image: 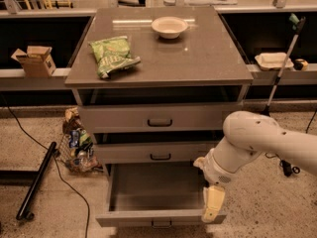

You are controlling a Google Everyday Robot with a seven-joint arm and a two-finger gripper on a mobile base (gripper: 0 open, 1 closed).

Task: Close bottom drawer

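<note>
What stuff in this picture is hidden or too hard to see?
In the camera view:
Bottom drawer: right wall hidden behind the gripper and arm.
Gripper, at the drawer's front right corner: whether it touches the front, cannot tell.
Green bag: print too small to read.
Arm: cut off by the right edge.
</note>
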